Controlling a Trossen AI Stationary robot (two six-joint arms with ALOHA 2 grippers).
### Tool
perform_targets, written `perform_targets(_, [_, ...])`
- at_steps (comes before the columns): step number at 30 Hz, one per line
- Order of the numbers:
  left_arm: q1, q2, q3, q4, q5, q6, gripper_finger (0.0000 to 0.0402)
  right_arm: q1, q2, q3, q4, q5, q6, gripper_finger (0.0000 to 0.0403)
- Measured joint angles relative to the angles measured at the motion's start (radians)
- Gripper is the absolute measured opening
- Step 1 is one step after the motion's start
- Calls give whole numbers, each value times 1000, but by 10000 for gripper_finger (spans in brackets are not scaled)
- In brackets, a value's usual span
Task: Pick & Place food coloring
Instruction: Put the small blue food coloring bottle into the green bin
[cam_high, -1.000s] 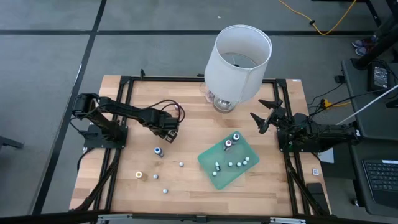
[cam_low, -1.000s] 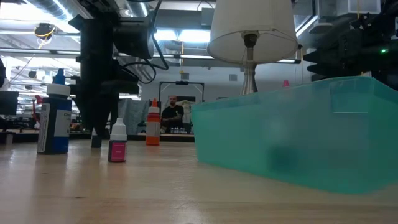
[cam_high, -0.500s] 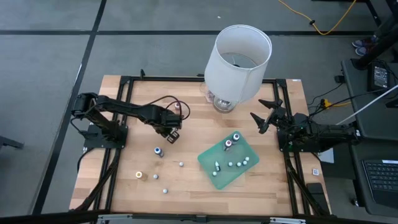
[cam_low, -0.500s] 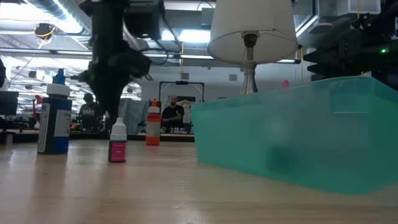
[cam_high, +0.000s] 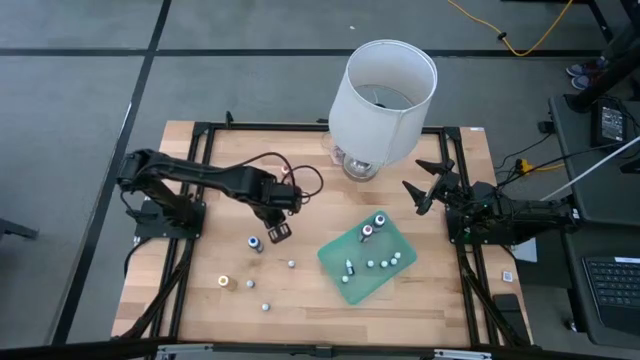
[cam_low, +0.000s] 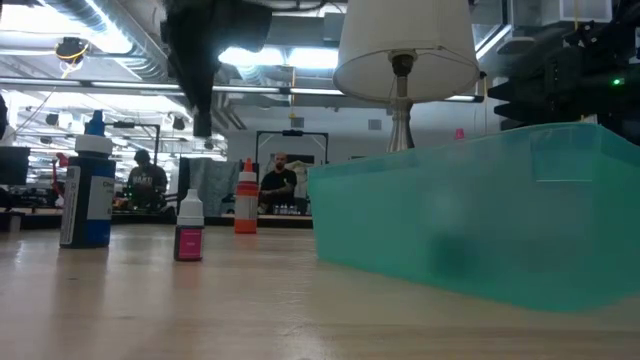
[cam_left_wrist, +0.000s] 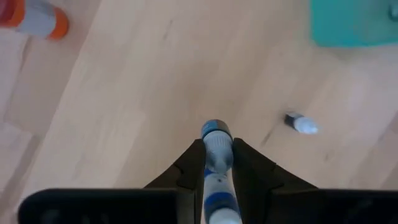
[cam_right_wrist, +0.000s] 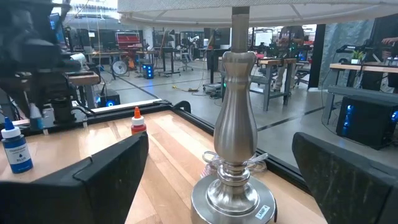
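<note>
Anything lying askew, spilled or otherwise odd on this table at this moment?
No spill or damage shows. One tiny white-capped bottle lies on its side in the green tray. Several small bottles stand scattered outside the tray. The left gripper is shut on a small blue-labelled bottle.

No text, brand or number can be read. The blue bottle (cam_low: 87, 192) at the left of the tabletop and the small pink-labelled bottle (cam_low: 189, 235) beside it carry labels, and the lamp base (cam_right_wrist: 235, 202) bears a small tag; all too blurred to read.
</note>
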Motion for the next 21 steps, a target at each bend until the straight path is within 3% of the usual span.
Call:
perform_targets(10, [-76,174,275,-130,-58,77,58,0,0,0,-2,0,0,397])
perform_targets(21, [-120,408,598,-136,-59,151,58,0,0,0,-19,0,0,397])
